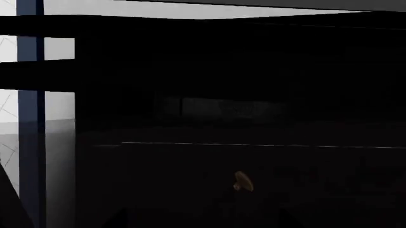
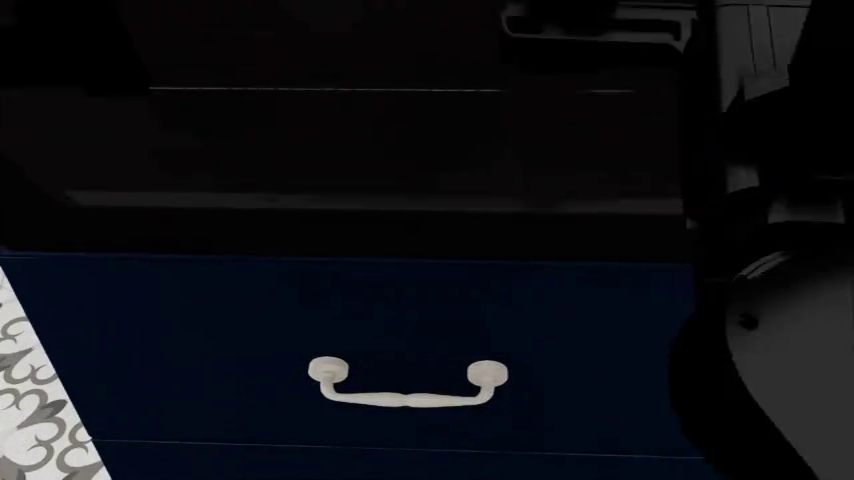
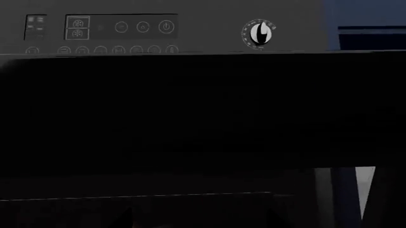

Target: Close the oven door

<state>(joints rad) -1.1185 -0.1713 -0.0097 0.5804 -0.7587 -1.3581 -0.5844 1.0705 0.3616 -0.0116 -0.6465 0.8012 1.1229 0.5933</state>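
The oven door (image 2: 374, 150) is a wide glossy black panel hanging open, and it fills the upper part of the head view above the navy drawer. In the right wrist view its thin pale edge line (image 3: 140, 195) runs below the dark oven cavity (image 3: 190, 118) and the control panel (image 3: 120, 31). My right arm (image 2: 767, 300) rises along the right side of the head view. Both grippers, left (image 1: 203, 221) and right (image 3: 195, 219), are only faint black shapes against the black door. Their jaws are too dark to read.
A navy drawer (image 2: 200, 330) with a cream curved handle (image 2: 407, 385) sits under the door. The oven's dial (image 3: 259, 32) is at the panel's right end. A navy cabinet edge (image 1: 30, 118) and a small orange spot (image 1: 243, 181) show in the left wrist view. Patterned floor (image 2: 34, 420) lies at the lower left.
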